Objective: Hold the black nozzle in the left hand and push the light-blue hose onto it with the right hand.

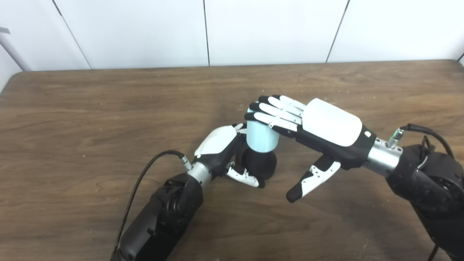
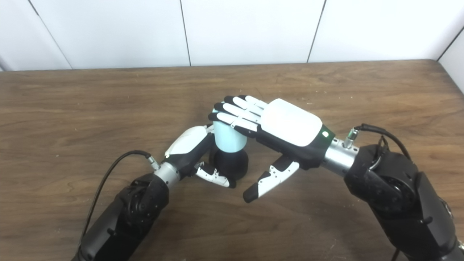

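A black nozzle (image 1: 260, 162) stands on the wooden table (image 1: 90, 108) near the middle, and my left hand (image 1: 224, 150) is shut around its base from the left. The light-blue hose (image 1: 261, 137), a short pale cylinder, sits upright on top of the nozzle. My right hand (image 1: 308, 130) lies flat over the hose's top, fingers (image 1: 275, 110) stretched straight across it and the thumb hanging down free to the right. Whether the palm side presses on the hose is hidden. In the right eye view the hose (image 2: 228, 137) and nozzle (image 2: 230, 163) stand the same way.
A black cable (image 1: 145, 181) loops off my left wrist over the table. The table's far edge meets a white panelled wall (image 1: 203, 32).
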Action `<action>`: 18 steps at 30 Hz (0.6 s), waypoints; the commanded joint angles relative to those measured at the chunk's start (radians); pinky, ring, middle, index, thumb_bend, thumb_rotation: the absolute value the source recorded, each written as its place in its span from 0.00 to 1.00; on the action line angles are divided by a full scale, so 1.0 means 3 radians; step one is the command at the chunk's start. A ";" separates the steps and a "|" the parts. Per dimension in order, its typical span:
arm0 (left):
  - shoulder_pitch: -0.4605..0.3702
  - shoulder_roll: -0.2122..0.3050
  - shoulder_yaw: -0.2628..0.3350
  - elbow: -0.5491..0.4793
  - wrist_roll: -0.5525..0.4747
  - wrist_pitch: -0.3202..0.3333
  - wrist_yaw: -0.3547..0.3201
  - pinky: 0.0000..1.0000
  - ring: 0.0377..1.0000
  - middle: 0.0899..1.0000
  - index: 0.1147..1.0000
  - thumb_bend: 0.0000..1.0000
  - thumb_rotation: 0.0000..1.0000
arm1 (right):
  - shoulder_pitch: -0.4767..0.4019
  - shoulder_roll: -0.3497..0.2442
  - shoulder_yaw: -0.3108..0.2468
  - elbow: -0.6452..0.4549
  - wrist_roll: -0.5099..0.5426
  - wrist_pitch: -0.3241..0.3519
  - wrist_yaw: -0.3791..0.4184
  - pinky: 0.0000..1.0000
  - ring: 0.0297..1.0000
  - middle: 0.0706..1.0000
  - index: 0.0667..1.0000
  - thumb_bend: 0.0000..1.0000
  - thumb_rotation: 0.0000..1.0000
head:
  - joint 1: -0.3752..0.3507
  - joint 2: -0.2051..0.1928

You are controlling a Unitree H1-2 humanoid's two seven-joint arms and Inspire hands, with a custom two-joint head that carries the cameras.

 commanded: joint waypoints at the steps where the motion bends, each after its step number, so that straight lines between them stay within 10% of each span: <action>1: 0.0238 0.0149 -0.0083 0.0210 0.0041 0.0275 -0.0332 1.00 1.00 0.86 0.41 0.52 0.05 | 0.0067 -0.0125 0.0066 0.0041 -0.0020 0.0000 0.0148 1.00 1.00 1.00 0.95 0.66 1.00 | 0.0001 0.0003; 18: 0.0228 0.0162 -0.0099 0.0194 0.0056 0.0285 -0.0342 1.00 1.00 0.86 0.41 0.52 0.05 | 0.0102 -0.0146 0.0145 0.0082 -0.0035 -0.0008 0.0138 1.00 1.00 1.00 0.95 0.66 1.00 | -0.0003 0.0019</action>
